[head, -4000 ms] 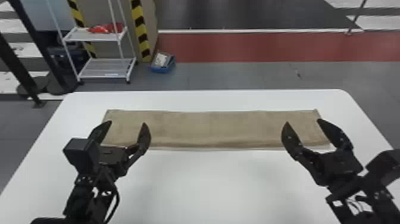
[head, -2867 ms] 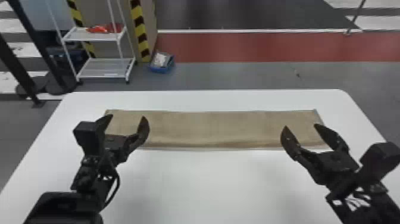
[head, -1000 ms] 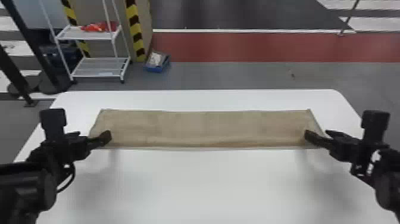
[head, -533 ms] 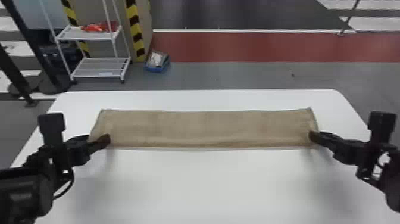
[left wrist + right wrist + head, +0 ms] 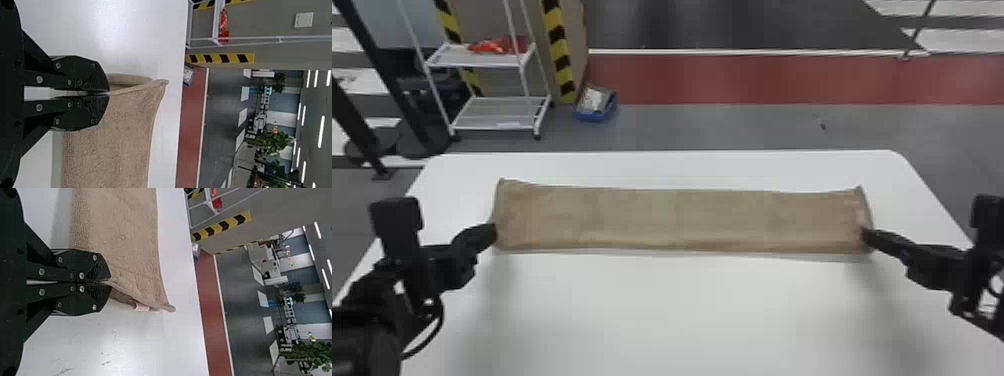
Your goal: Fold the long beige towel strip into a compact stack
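- Left gripper: at the left short edge of the towel strip; in the left wrist view, the jaws of the left gripper are clenched on that edge, with a second towel layer visible beneath it
- Right gripper: at the right short edge; in the right wrist view, the jaws of the right gripper grasp that edge, near a small pale tag
- Near work area: the white table extends from the strip's near long edge toward the robot, giving lateral room between the two arms
- Workpiece: the towel strip spans the table between the grippers, long and unfolded along its length; its near long edge is roughly straight, its far long edge dips between the two far corners
- Side and far margins: white surface continues past both short edges, and as a band between the strip and the table's far edge, which ends in rounded corners
- Floor beyond: grey floor, then a red band
- Containers, far left: a blue bin on the floor, holding whitish contents; beside it to the left, a white shelf rack with red items on its upper shelf
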Tool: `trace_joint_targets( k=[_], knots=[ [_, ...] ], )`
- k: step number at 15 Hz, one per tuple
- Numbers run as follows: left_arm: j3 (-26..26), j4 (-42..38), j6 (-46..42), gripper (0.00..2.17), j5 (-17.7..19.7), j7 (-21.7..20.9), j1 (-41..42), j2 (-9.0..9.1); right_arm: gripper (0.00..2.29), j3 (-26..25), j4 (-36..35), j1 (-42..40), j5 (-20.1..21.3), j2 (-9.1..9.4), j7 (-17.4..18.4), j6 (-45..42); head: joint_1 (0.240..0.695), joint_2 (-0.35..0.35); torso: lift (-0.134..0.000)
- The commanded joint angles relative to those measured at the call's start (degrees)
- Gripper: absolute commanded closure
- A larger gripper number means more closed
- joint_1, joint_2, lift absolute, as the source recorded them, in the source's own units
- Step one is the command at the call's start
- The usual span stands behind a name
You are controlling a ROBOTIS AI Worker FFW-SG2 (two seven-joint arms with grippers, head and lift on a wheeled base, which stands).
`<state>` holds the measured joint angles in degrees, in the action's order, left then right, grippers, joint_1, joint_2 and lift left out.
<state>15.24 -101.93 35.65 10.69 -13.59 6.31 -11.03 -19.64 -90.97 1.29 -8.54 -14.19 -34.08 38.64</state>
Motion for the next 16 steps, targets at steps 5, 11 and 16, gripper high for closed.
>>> trace_joint_targets(
  k=[5, 11, 16],
  knots=[
    [4.1, -11.1, 3.2, 2.15, 1.4, 0.1, 8.9, 0.66, 1.83, -3.2, -9.7, -4.8, -1.3, 0.22, -1.6, 6.8, 0.695, 0.003, -0.116],
    [5.0, -14.5, 7.6, 2.15, 0.6, -0.2, 12.7, 0.66, 1.83, -3.5, -9.8, -5.1, 0.3, -0.22, -3.3, 7.4, 0.695, 0.009, -0.116],
    [3.2, -12.5, 4.7, 0.77, -0.2, 0.1, 11.5, 0.66, 1.19, -3.0, -10.0, -5.7, 1.3, -0.31, -3.2, 7.0, 0.695, -0.002, -0.116]
  ],
)
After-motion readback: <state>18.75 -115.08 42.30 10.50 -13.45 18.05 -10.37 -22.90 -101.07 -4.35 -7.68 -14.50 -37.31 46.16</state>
